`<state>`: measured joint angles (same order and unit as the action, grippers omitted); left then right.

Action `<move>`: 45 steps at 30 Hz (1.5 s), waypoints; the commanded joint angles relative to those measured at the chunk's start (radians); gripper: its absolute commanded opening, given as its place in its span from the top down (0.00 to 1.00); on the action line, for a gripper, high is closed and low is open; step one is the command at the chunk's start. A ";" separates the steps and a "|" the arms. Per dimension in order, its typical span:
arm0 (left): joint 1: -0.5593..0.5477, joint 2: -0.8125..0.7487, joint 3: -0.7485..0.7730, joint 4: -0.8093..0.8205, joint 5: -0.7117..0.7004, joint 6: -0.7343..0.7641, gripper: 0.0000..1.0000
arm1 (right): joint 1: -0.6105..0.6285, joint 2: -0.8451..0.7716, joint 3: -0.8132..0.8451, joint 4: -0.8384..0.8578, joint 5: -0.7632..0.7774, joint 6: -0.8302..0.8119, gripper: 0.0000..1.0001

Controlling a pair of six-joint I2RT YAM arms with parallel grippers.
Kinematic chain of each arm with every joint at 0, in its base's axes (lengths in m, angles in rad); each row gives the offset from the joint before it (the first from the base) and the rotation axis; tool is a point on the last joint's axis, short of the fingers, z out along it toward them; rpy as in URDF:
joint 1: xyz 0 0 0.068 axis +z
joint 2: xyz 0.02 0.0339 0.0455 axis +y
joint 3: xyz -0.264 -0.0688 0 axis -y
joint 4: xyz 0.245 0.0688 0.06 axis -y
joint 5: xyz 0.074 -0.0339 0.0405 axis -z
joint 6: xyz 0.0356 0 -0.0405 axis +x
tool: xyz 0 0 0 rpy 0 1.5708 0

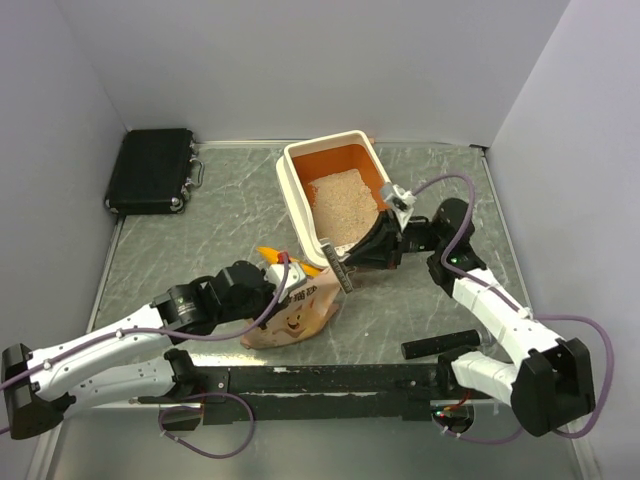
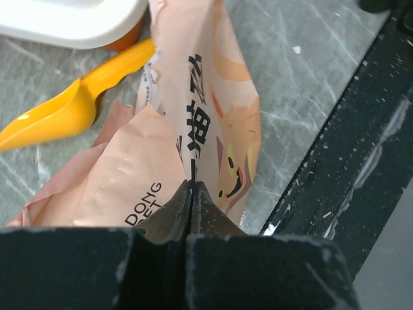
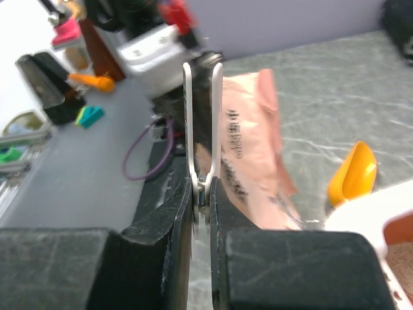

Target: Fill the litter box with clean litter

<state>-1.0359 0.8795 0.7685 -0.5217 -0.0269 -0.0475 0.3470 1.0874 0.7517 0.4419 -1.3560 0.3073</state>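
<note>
The litter box (image 1: 300, 190), cream-white outside and orange inside, stands at the table's back centre with pale beige clean litter (image 1: 340, 205) in it. Its white rim shows in the left wrist view (image 2: 71, 22) and the right wrist view (image 3: 368, 213). My left gripper (image 1: 285, 285) is shut on a fold of the peach-pink printed bag (image 2: 193, 116), which lies in front of the box (image 1: 295, 315). My right gripper (image 1: 365, 255) sits at the box's near right corner, shut on a thin two-bladed metal tool (image 3: 203, 116) that points toward the bag (image 3: 251, 142).
A yellow-orange scoop (image 1: 272, 255) lies between the bag and the box, also seen in the left wrist view (image 2: 58, 110) and the right wrist view (image 3: 352, 173). A black case (image 1: 150, 168) sits at the back left. A black rail (image 1: 330, 378) runs along the front edge, with a black cylinder (image 1: 440, 345) beside it.
</note>
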 commanded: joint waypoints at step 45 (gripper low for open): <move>-0.119 -0.123 -0.064 0.167 0.054 0.126 0.99 | 0.142 -0.040 0.207 -0.513 0.195 -0.681 1.00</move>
<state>-1.1427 0.7891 0.6865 -0.4515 0.0002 0.0998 0.4736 1.0512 0.9218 0.2928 -1.2488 -0.0921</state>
